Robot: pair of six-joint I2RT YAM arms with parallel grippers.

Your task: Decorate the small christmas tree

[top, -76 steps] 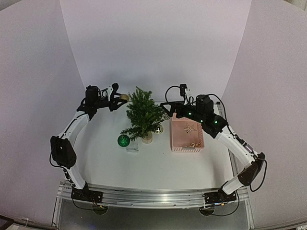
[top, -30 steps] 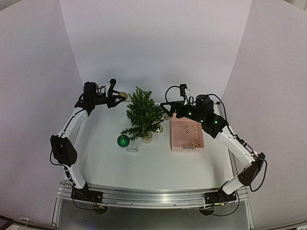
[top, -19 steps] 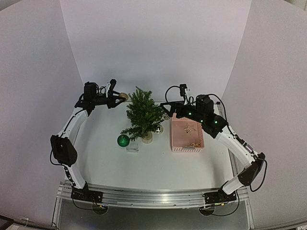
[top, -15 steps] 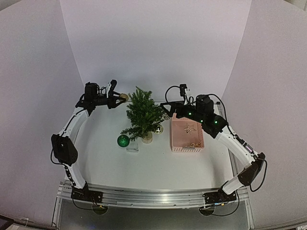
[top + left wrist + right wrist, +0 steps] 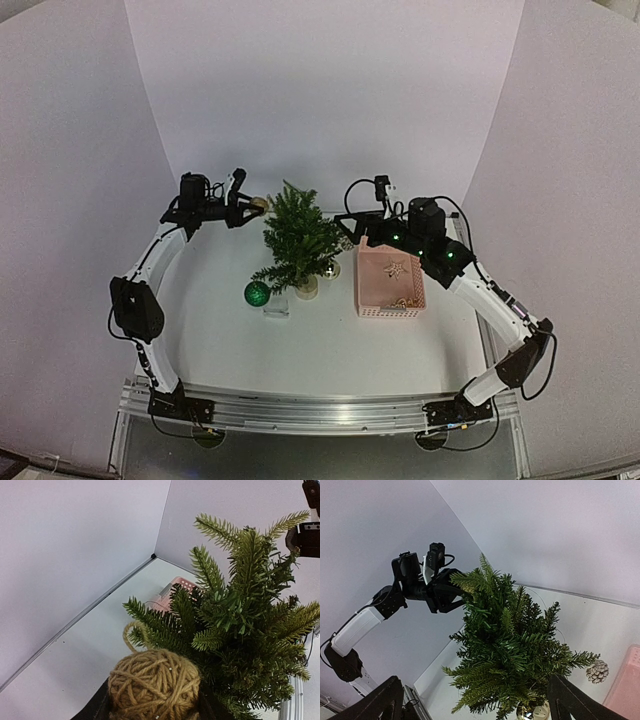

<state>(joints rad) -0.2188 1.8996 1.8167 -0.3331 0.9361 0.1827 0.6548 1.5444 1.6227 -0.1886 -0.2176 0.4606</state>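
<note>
Left gripper [image 5: 249,208]: raised at the upper left of the overhead view, jaws pressed on a tan yarn ball [image 5: 154,685] that carries a hanging loop. Its dark fingers [image 5: 92,711] flank the ball at the bottom edge of the left wrist view. The ball sits just beside the upper left branches of the small christmas tree [image 5: 298,242]; whether they touch cannot be told. Tree: upright at mid-frame, pale round base [image 5: 306,288] on the white table [image 5: 320,345]. Right gripper [image 5: 352,224]: at the tree's upper right, fingers [image 5: 385,700] spread wide, facing the tree. Green bauble [image 5: 258,293]: on the table, lower left of the base. Frosted pinecone [image 5: 597,671]: on the table, right of the base. Pink basket [image 5: 388,282]: right of the tree, with a star shape [image 5: 395,268] inside.
</note>
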